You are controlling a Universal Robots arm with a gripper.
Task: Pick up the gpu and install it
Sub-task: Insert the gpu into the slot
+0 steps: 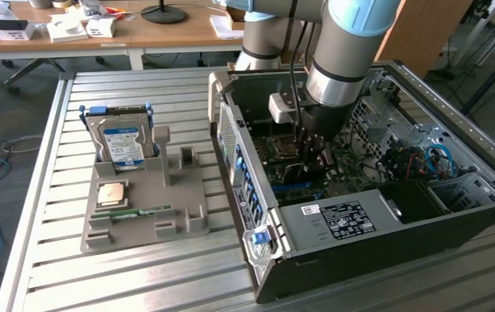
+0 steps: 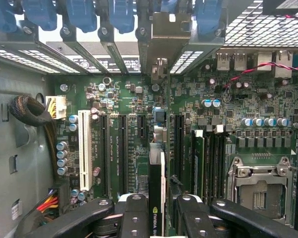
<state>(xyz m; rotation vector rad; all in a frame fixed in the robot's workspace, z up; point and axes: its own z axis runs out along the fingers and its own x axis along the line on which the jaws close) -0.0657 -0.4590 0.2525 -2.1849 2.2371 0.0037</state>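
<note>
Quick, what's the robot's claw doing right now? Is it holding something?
Claw: closed on the flat black graphics card with a silver metal end bracket, held edge-on above the computer's green motherboard.

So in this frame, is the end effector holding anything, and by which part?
Yes. The end effector is closed on the gpu, gripping it edge-on by its two faces at the upper end, with the card hanging over the motherboard slots inside the computer case.
</note>
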